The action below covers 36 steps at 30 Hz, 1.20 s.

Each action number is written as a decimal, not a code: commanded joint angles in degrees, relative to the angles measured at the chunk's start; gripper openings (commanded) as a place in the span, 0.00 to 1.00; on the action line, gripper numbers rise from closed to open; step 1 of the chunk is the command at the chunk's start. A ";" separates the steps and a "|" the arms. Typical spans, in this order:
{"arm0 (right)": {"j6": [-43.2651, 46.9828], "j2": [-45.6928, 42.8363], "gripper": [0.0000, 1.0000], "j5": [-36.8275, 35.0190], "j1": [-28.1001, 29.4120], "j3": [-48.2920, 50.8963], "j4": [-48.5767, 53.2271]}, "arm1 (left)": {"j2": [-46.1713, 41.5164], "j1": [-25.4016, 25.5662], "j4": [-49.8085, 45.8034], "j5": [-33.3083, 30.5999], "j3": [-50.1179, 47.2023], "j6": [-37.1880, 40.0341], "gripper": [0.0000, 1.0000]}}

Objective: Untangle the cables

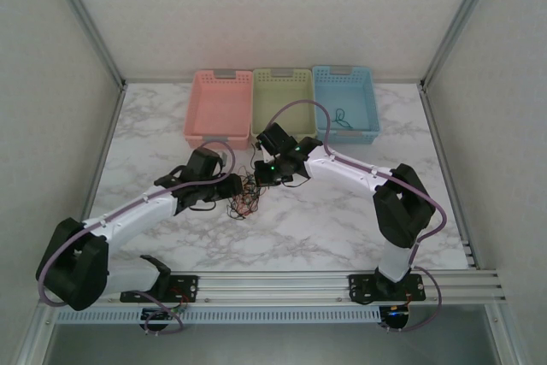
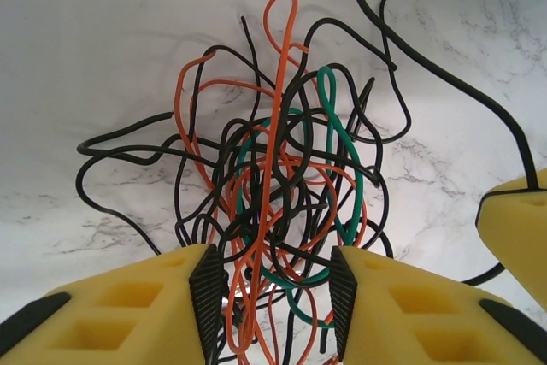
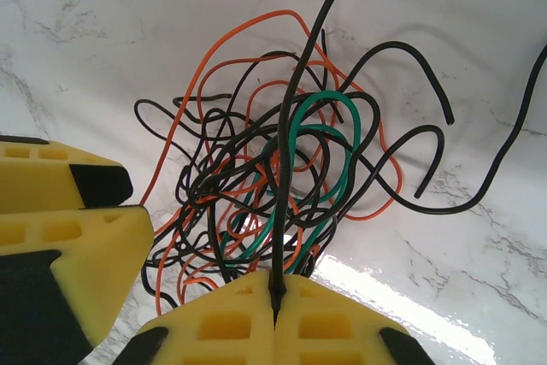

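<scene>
Marble top (image 1: pixel 342 228), cables (image 2: pixel 273 185) btwn L fingers (image 2: pixel 128 305), R fingers (image 3: pixel 342 326) pinching black cable (image 3: pixel 295 100)

No text, label, brand, number or sign is showing legibly in any of the views; nothing readable is appearing on any surface.
</scene>
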<state>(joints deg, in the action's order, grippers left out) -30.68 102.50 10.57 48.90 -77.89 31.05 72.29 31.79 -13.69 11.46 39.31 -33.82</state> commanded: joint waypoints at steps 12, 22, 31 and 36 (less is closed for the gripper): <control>-0.09 0.24 0.00 0.77 0.05 0.04 0.42 | 2.76 0.64 2.70 0.49 -1.36 0.61 0.32; -0.31 -0.20 0.00 0.63 0.11 0.47 0.26 | 0.74 0.73 1.62 -0.82 -1.36 0.95 0.10; -0.42 -1.43 0.00 -0.01 0.14 0.19 1.09 | -6.15 0.73 -4.03 -3.70 0.19 1.74 0.00; -0.92 -3.37 0.00 -0.89 0.14 1.35 1.05 | -9.88 0.73 -6.58 -4.52 1.50 1.57 0.00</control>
<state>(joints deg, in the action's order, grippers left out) -30.89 102.28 10.50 48.90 -77.67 31.05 64.62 32.05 -16.95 8.51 38.41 -32.75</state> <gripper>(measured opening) 0.056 0.054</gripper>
